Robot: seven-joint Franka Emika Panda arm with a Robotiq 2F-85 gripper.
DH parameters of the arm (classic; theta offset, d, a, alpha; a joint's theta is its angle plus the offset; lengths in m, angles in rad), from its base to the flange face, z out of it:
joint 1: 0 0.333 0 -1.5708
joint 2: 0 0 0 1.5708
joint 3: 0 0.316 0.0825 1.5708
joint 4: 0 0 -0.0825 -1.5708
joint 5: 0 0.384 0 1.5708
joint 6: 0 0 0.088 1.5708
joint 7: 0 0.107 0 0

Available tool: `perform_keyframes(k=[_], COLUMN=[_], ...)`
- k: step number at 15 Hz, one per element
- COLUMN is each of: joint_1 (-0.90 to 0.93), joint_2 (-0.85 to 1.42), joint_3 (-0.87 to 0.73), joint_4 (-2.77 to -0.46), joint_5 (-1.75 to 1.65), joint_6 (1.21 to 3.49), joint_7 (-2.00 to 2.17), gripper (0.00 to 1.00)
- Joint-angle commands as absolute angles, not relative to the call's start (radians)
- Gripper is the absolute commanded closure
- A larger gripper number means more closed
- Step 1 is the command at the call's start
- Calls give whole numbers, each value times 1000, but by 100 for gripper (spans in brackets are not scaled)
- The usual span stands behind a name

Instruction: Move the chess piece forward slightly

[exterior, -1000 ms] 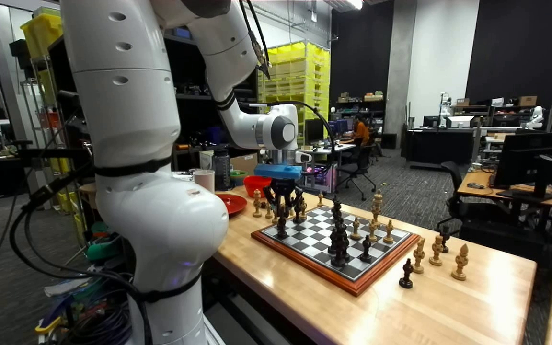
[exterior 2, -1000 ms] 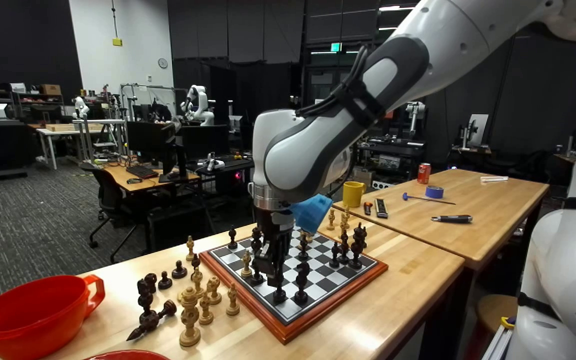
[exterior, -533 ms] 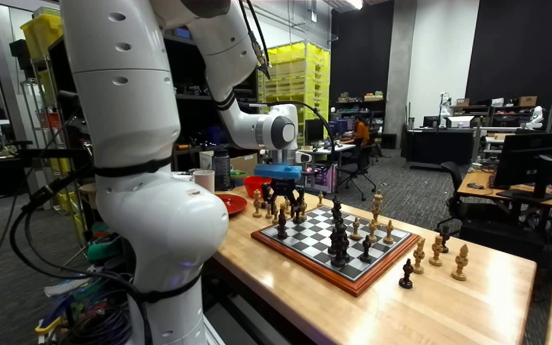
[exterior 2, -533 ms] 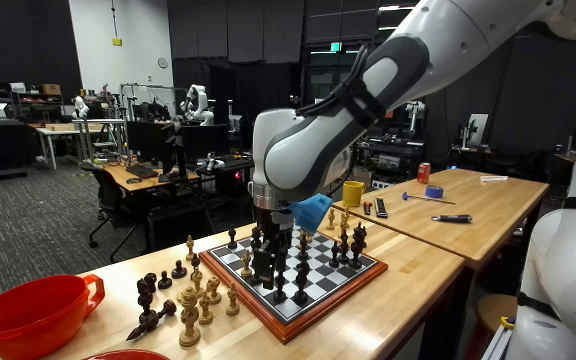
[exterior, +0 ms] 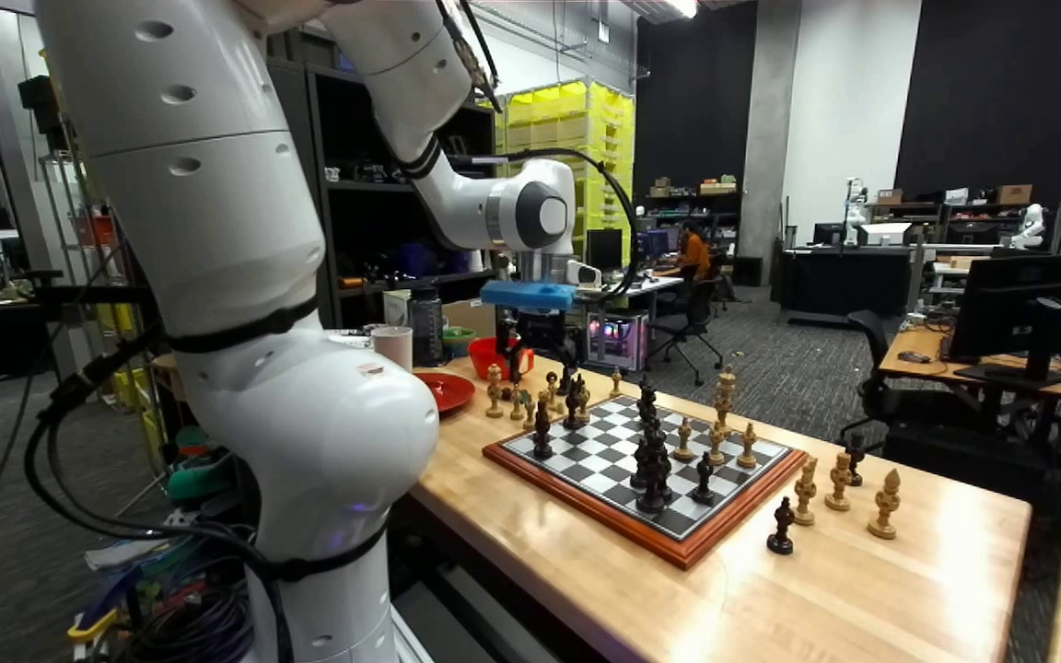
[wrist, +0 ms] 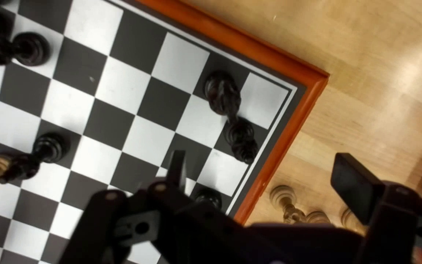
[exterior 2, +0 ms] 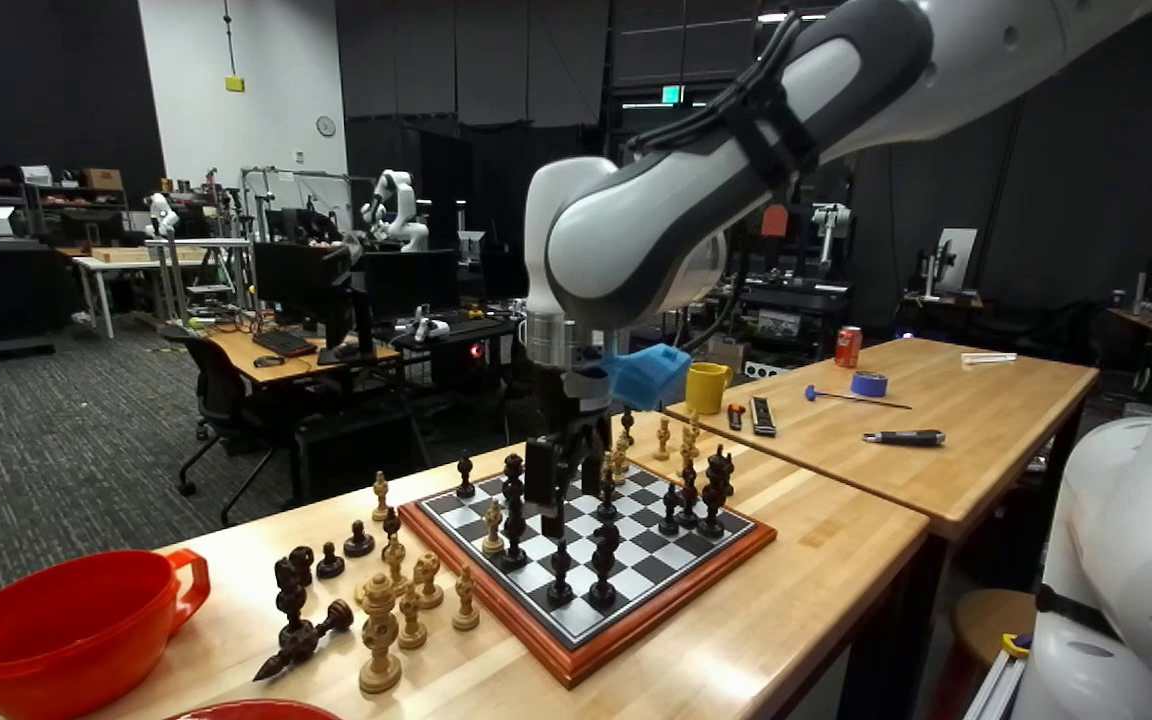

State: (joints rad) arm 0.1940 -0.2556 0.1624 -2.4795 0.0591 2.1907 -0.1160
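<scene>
The chess piece [exterior 2: 560, 575] is dark and stands upright on the checkered board [exterior 2: 636, 628], close to the edge facing the captured pieces. Beside it is a second dark piece [exterior 2: 603, 575]. In an exterior view the chess piece [exterior: 573, 407] shows behind that neighbour [exterior: 542, 431]. My gripper [exterior 2: 570, 498] hangs just above the chess piece, its jaws spread wide and holding nothing. From the wrist, the chess piece [wrist: 242, 139] lies ahead of the gap of my gripper [wrist: 260, 165]. Part of another dark piece [wrist: 209, 198] is hidden by one finger.
Several light pieces [exterior 2: 379, 640] and a toppled dark piece [exterior 2: 301, 640] are on the table beside the board. A red bowl [exterior 2: 66, 630] and a red plate [exterior: 448, 391] stand there too. More dark pieces [exterior: 650, 470] crowd the board's far side.
The jaws have opened around the chess piece and let it go. My gripper has then risen off it, with the arm drawing up and back. The piece stays standing where it was.
</scene>
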Motion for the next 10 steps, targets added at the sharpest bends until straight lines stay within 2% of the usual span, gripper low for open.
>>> perform_keyframes(k=[1, 5, 10], joint_1=[185, 165, 140], joint_2=[-357, -426, -430], joint_3=[145, 126, 100], joint_4=[-2455, -2411, -2381], joint_5=[73, 79, 117], joint_6=[2006, 1867, 1865], joint_7=[-80, -25, -4], gripper=[0, 0, 0])
